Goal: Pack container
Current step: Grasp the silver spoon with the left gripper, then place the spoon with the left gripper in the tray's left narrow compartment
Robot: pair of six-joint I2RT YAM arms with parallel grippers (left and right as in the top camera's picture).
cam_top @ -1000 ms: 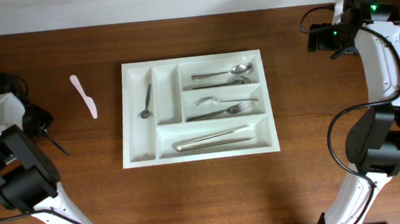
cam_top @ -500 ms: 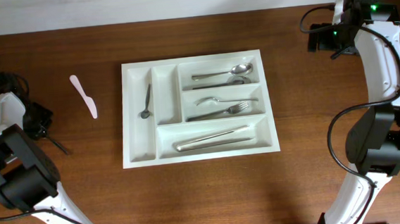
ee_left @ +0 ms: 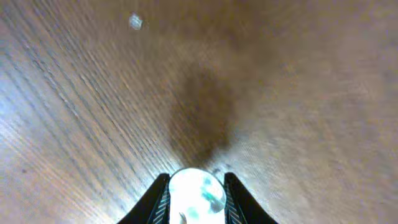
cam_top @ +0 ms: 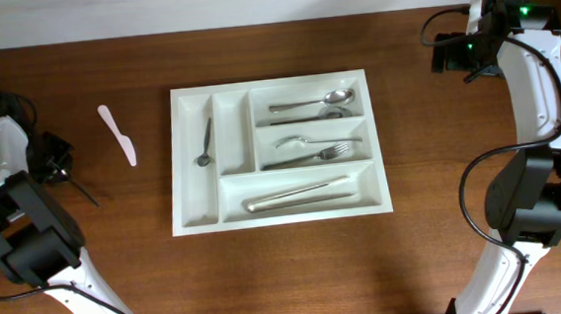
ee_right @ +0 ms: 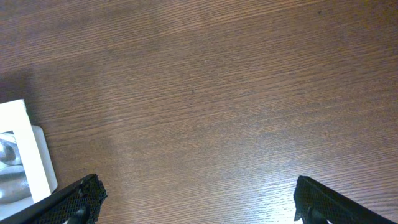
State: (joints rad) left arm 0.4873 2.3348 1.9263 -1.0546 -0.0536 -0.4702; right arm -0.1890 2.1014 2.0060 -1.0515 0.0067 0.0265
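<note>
Where the container lies: the white container (cam_top: 230, 131) sits in the middle of the counter (cam_top: 299, 274), between the two arms and well apart from both.
Left fingers: the left fingers (cam_top: 60, 169) are at the counter's left edge; a white plastic knife (cam_top: 118, 135) lies between them and the container.
Left grip: clamped on a small shiny rounded piece (ee_left: 194, 190); what it is cannot be told.
Right fingers: the right fingers (ee_right: 79, 198) are spread wide over bare wood, nothing between them, near the far right corner.
Overhead only: a thin dark stick (cam_top: 80, 192) slants out from the left fingers. A small spoon (cam_top: 204, 142) is in the leftmost narrow compartment; spoons (cam_top: 311, 103), forks (cam_top: 310, 150) and knives (cam_top: 298, 193) fill the three long ones.
Right wrist only: the container's corner shows close up at the left edge, just beside one finger.
</note>
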